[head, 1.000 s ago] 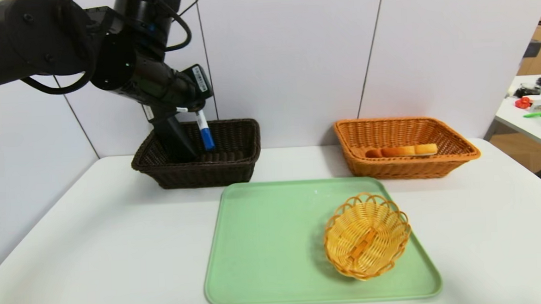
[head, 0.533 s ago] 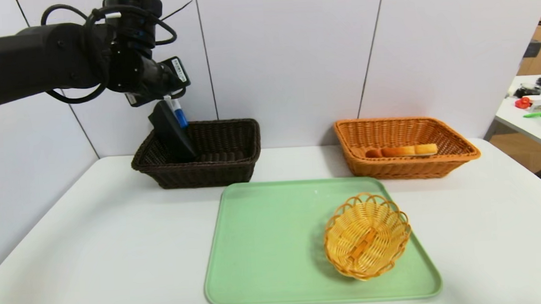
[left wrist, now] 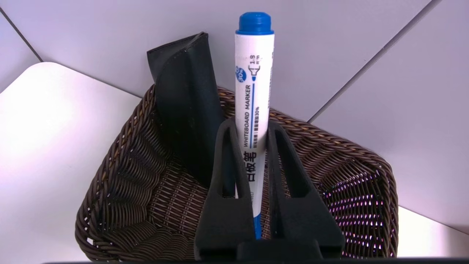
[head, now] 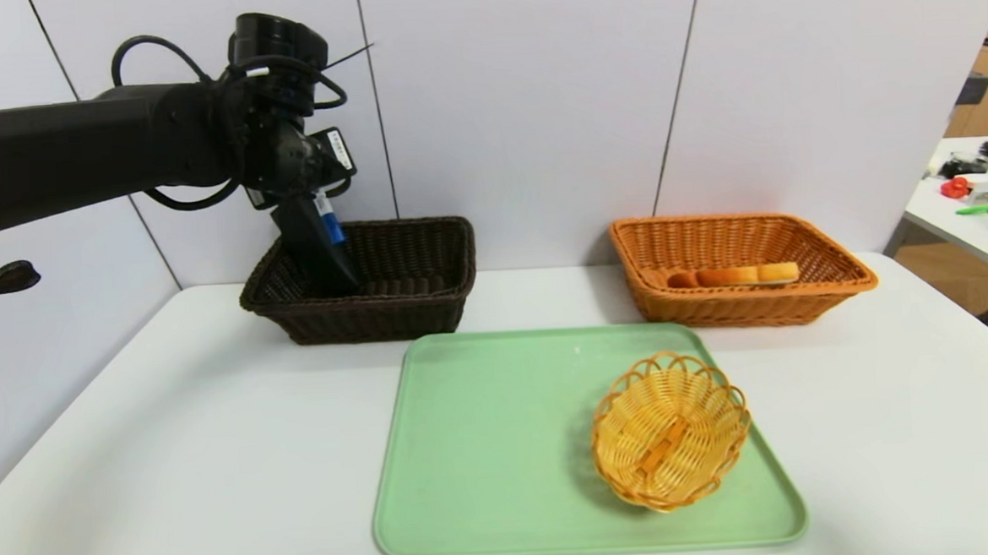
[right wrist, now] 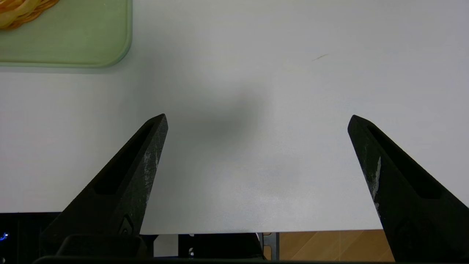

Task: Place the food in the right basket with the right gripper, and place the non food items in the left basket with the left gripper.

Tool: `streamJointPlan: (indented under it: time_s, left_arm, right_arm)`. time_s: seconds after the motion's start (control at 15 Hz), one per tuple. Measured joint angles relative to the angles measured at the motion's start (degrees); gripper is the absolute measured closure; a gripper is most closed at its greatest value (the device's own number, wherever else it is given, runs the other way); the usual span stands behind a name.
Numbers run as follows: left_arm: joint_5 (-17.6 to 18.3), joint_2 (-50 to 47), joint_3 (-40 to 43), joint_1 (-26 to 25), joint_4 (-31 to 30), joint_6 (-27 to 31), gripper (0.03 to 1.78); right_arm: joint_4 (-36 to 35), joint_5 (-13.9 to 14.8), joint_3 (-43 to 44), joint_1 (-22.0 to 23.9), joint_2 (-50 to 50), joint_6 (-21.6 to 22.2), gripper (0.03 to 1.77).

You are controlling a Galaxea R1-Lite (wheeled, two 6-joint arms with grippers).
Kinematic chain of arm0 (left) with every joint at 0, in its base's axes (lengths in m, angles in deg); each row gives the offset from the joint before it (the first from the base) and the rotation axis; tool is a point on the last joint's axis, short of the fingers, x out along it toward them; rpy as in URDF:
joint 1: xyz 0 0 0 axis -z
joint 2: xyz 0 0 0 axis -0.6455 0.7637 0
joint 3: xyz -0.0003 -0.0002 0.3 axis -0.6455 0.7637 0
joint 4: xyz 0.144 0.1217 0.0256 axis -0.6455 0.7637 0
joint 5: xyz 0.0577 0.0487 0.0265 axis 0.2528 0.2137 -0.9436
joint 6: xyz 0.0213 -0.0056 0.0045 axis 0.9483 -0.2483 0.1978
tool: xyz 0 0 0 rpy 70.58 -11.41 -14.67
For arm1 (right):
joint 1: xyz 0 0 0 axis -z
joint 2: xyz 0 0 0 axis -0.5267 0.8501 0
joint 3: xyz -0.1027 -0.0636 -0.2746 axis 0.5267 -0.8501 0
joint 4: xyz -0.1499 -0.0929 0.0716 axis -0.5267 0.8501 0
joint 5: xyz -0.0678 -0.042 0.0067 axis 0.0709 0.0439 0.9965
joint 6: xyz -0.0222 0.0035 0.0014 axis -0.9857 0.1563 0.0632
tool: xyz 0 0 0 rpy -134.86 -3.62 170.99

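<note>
the left gripper (left wrist: pixel 252 126) hangs over the left basket (head: pixel 428 310), which sits toward the far left corner of the worktop (head: pixel 174 463). its jaws are clamped on the marker (left wrist: pixel 254 91) — the marker's long axis runs along the fingers, blue cap pointing out past the tips and angled down toward the basket's inside. the black pouch (left wrist: pixel 188 106) leans in the basket behind it, not pinched, its long axis parallel. the drop is straight below. the right gripper (right wrist: pixel 256 121) is parked near the worktop's near right edge, jaws wide apart and empty; the bread (head: pixel 735 276) lies in the right basket (head: pixel 833 289).
</note>
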Motion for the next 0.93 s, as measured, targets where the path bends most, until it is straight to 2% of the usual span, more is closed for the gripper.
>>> streamJointPlan:
  time_s: [0.07, 0.33, 0.53, 0.8, 0.93]
  left_arm:
    - [-0.01, 0.22, 0.0, 0.02, 0.02, -0.01, 1.64]
    - [0.1, 0.74, 0.0, 0.18, -1.18, 0.0, 1.04]
    - [0.1, 0.89, 0.0, 0.22, -1.4, 0.11, 0.74]
    - [0.16, -1.46, 0.02, 0.52, 0.2, 0.13, 0.48]
    - [0.63, -5.73, 0.57, 1.78, 6.28, 0.13, 0.4]
  right_arm:
    - [-0.02, -0.02, -0.07, 0.0, 0.02, 0.0, 0.1]
    - [-0.02, 0.0, -0.1, -0.04, 0.04, 0.0, 0.1]
    - [-0.02, 0.04, -0.11, -0.02, 0.06, -0.07, 0.1]
    - [-0.11, 0.06, 0.37, 0.0, 0.04, 0.09, 0.1]
    - [-0.17, 0.24, 0.8, 0.05, -0.5, -0.05, 0.1]
